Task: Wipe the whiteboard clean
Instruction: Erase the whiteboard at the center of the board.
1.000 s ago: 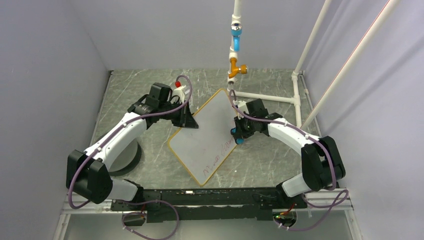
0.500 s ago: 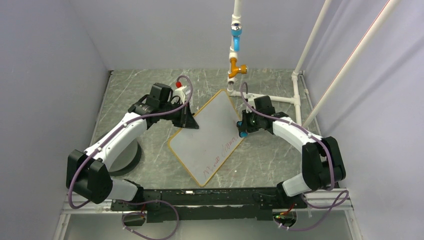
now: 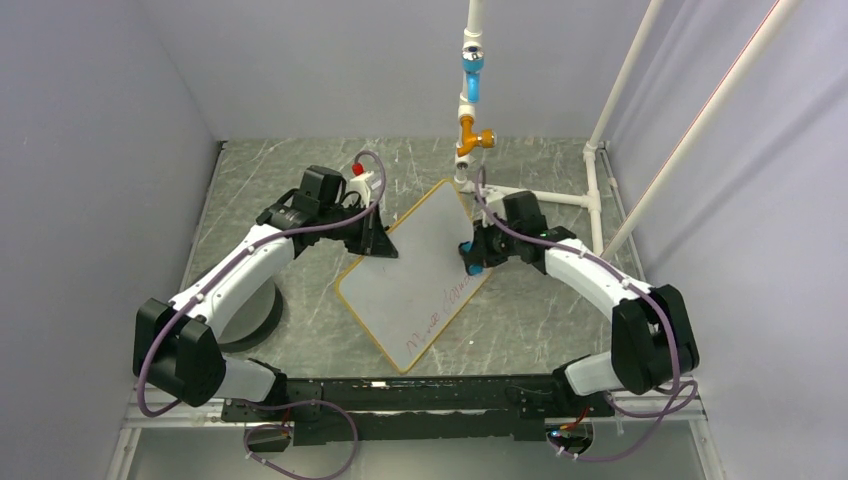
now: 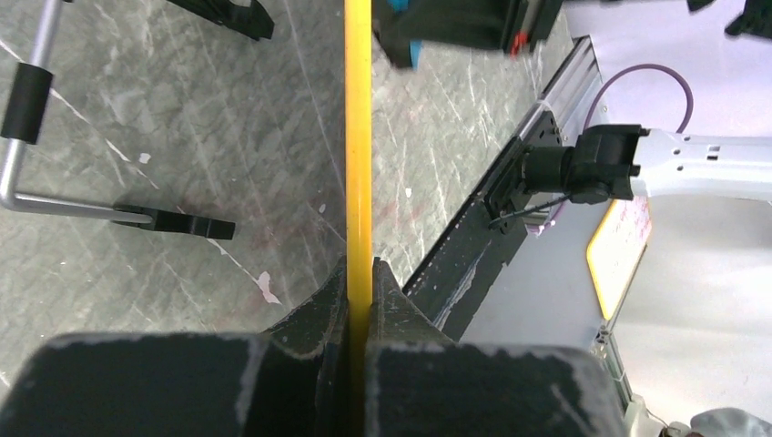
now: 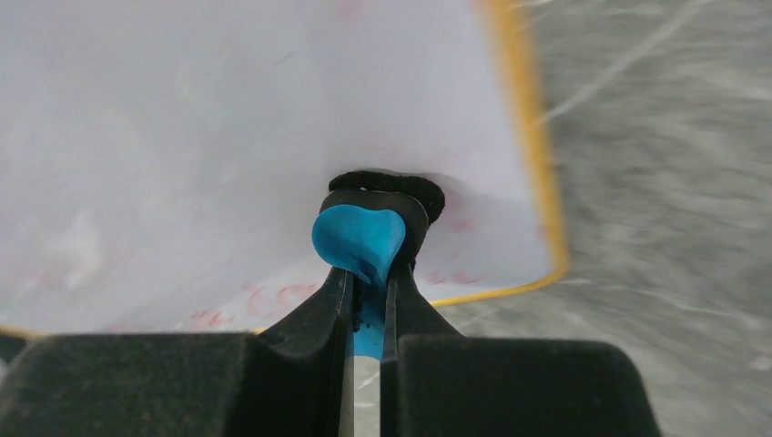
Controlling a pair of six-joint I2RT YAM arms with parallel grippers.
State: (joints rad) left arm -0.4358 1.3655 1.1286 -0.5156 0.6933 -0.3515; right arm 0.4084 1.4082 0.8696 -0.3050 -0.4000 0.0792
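Left gripper: shut on the whiteboard's yellow frame, steadying it.
Whiteboard: over the tabletop, spread between both grippers.
Writing: red, just beside the right gripper, unerased.
Right gripper: clamped on the eraser, pad on board.
Change: eraser slid to the edge, then back inward; wiping underway, most text left.

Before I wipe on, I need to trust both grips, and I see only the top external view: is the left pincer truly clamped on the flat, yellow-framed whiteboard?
Observer: Yes. Left wrist view: the left pincer is shut on the whiteboard, on its yellow edge.
Operator: And the right?
Observer: Right wrist view: the right pincer is shut on the small blue-and-black eraser, black pad against the board.
Operator: Ink left?
Observer: Faint red handwriting beside the eraser, near the yellow corner.
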